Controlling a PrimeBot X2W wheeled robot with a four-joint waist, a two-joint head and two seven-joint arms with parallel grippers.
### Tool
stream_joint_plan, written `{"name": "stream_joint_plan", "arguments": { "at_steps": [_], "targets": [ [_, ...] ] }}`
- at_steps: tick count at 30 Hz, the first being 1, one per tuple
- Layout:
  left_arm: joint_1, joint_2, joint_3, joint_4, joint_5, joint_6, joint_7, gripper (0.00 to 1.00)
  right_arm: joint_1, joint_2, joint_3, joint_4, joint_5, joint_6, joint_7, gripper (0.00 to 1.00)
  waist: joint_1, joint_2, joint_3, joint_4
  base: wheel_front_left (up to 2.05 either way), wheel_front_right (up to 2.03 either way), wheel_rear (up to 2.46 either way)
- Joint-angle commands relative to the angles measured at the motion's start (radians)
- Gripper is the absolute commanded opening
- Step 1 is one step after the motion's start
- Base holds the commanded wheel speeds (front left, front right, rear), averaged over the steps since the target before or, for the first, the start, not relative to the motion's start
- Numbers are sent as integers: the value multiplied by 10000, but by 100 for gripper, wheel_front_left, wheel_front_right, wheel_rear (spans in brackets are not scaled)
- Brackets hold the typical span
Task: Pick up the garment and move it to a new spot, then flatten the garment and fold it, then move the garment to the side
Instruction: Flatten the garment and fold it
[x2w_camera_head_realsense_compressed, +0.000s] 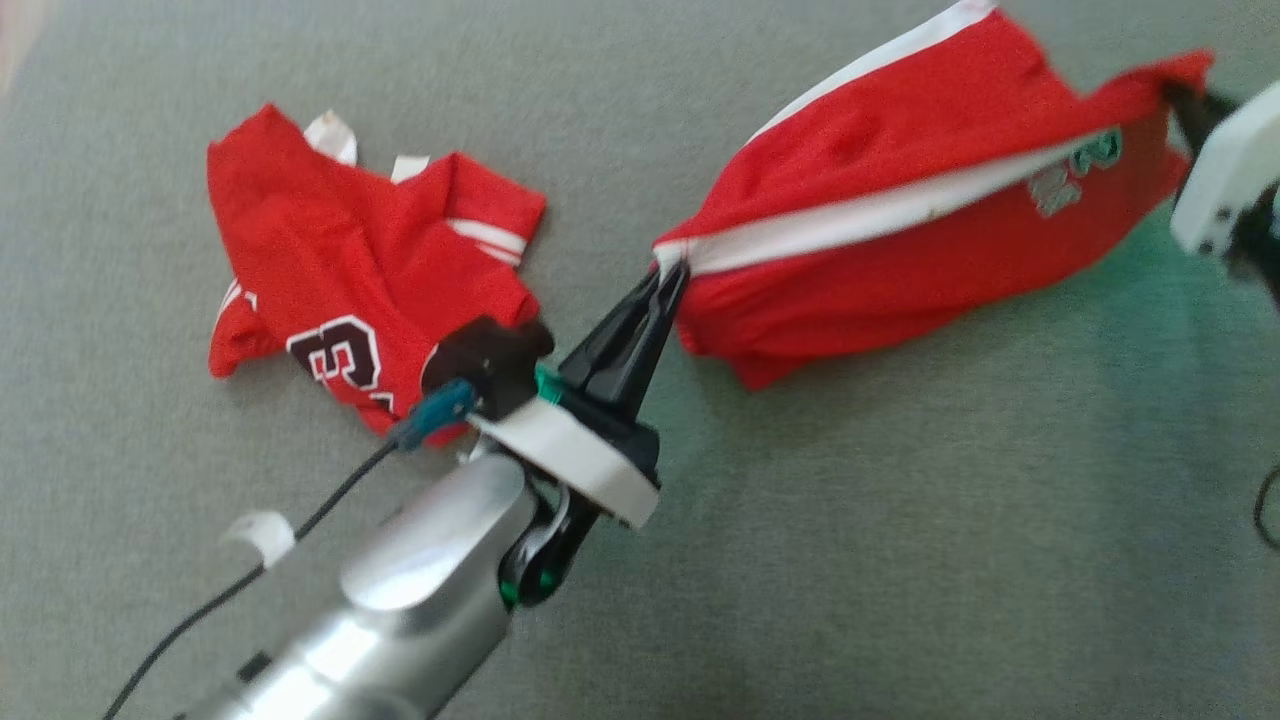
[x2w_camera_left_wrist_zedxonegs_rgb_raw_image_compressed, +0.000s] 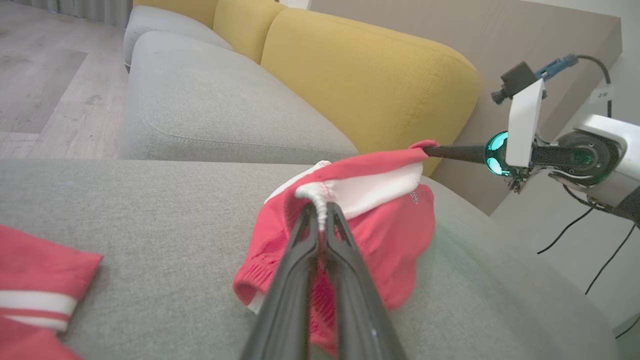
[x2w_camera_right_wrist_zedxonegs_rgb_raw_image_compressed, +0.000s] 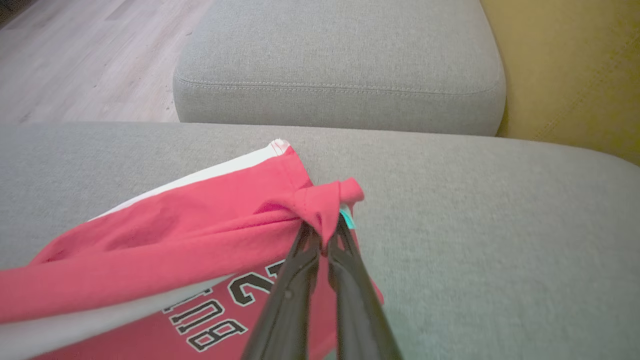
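My left tool (x2w_camera_head_realsense_compressed: 668, 280): fingers pressed together, pinching the white ribbed edge at one end of the red garment (x2w_camera_head_realsense_compressed: 900, 160).
My right tool (x2w_camera_head_realsense_compressed: 1182, 98): fingers also clamped together, gripping a bunched red corner at the garment's other end.
Red garment: stretched between my two tools and sagging in the middle. Its lower fold seems to touch the gray seat (x2w_camera_head_realsense_compressed: 900, 520), though I cannot tell for sure.
White stripe (x2w_camera_head_realsense_compressed: 860, 215): runs along the garment from my left tool toward my right one.
Lettering (x2w_camera_right_wrist_zedxonegs_rgb_raw_image_compressed: 225, 310): pale characters outlined in dark, on the red cloth just beside my right tool.
Red jersey (x2w_camera_head_realsense_compressed: 350, 270): crumpled on the same seat, to the left of my left tool and apart from the held garment. It has a dark-outlined number and white bands on one sleeve.
Farther out: a second gray cushion (x2w_camera_left_wrist_zedxonegs_rgb_raw_image_compressed: 210, 105) beyond the seat, with a yellow backrest (x2w_camera_left_wrist_zedxonegs_rgb_raw_image_compressed: 370, 85) behind it.
Floor (x2w_camera_left_wrist_zedxonegs_rgb_raw_image_compressed: 45, 100): pale wood boards past the cushions.
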Motion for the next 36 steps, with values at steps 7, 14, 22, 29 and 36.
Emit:
{"name": "stream_joint_plan", "arguments": {
  "at_steps": [7, 14, 22, 29, 36],
  "targets": [
    [-1460, -422, 492, 617, 316, -277, -112, 0, -1774, -18, 204, 507, -639, -7, -431, 0, -2, 0, 1344, 814, 0, 0, 0],
    [-1885, -790, 495, 1181, 525, -514, -121, 0, -2604, 67, 152, 1615, -826, -7, -950, 0, -2, 0, 1813, 1205, 0, 0, 0],
    [-2003, -1007, 650, 1441, 793, -617, -124, 67, -3188, 69, 203, 2770, -1145, -7, -1833, 100, -2, 0, 1971, 1360, 0, 0, 0],
    [-1851, -986, 1156, 1600, 1057, -522, -125, 100, -3540, 268, -225, 3640, -1293, -7, -2822, 100, -2, 0, 1663, 1100, 0, 0, 0],
    [-1503, -802, 1922, 1493, 1251, -402, -125, 100, -3518, 452, -444, 3794, -823, -7, -3793, 100, -2, 0, 1012, 687, 0, 0, 0]
  ]
}}
